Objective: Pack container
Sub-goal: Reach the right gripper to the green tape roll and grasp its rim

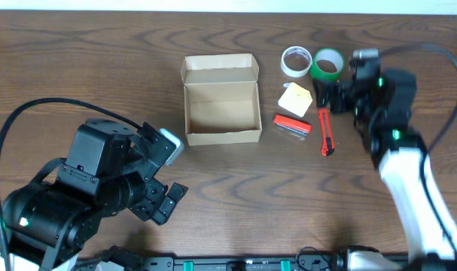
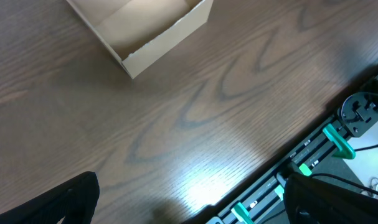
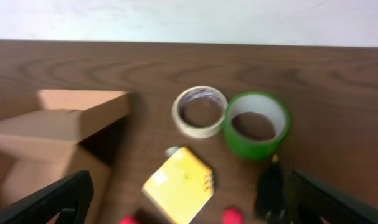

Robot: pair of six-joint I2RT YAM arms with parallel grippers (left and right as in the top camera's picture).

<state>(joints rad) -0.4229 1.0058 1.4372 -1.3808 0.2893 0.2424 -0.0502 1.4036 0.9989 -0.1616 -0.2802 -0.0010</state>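
The open cardboard box (image 1: 221, 99) is set on the middle of the desk (image 1: 236, 173), left of a green tape roll (image 1: 327, 65). The left jaws and the right jaws are both spread wide, gripping nothing.

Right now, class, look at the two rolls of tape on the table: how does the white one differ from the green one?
The white roll is pale and looks lower; the green roll is bright and looks taller. The white roll lies nearer the box; the green roll lies farther from it. Both lie flat, hole up, side by side.
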